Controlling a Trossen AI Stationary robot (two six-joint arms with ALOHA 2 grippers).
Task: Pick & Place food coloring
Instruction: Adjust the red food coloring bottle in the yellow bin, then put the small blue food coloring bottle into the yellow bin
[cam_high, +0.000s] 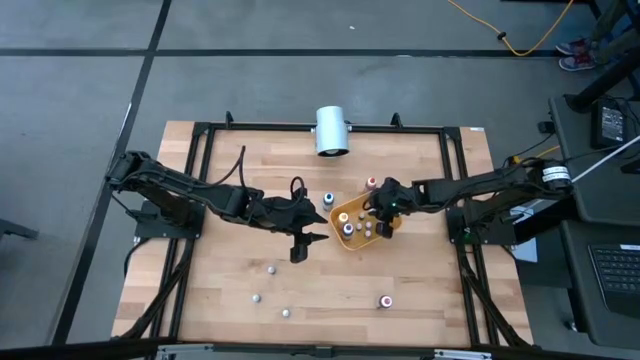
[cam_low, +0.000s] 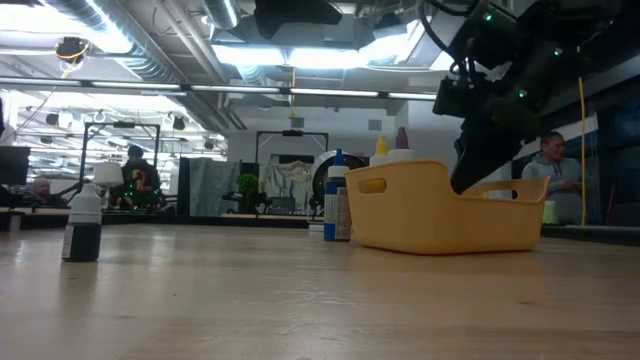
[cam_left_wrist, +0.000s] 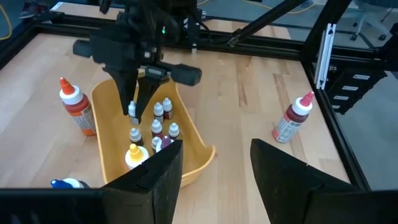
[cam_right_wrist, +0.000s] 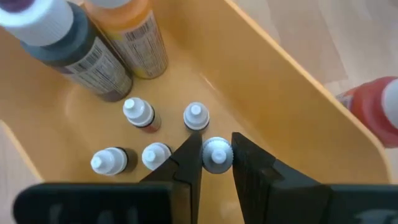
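Note:
The food coloring is a set of tiny white-capped dropper bottles. Several stand in the orange-yellow tray (cam_high: 352, 240) (cam_right_wrist: 273, 74) beside two bigger bottles. A few more stand loose on the table, among them one (cam_high: 270, 268) and a dark one (cam_low: 83, 228). My right gripper (cam_high: 381, 224) (cam_right_wrist: 216, 148) reaches down into the tray and is shut on one small bottle (cam_right_wrist: 216, 155). My left gripper (cam_high: 303, 243) (cam_left_wrist: 214, 165) hovers open over the bare table left of the tray. My right gripper pinches one tiny food coloring bottle at its white cap (cam_right_wrist: 216, 154) between its two fingers (cam_left_wrist: 138, 99). It comes from above, pointing down into the tray. The bottle is upright among the others; I cannot tell whether its base is on the tray floor.
A big white cylinder (cam_high: 331, 131) lies at the far edge. A blue-capped bottle (cam_high: 328, 200) and a red one (cam_high: 371, 184) stand just beyond the tray, and another red-capped bottle (cam_high: 385, 300) stands near the front. A black frame (cam_high: 455, 190) rims the table. People show in the room behind.

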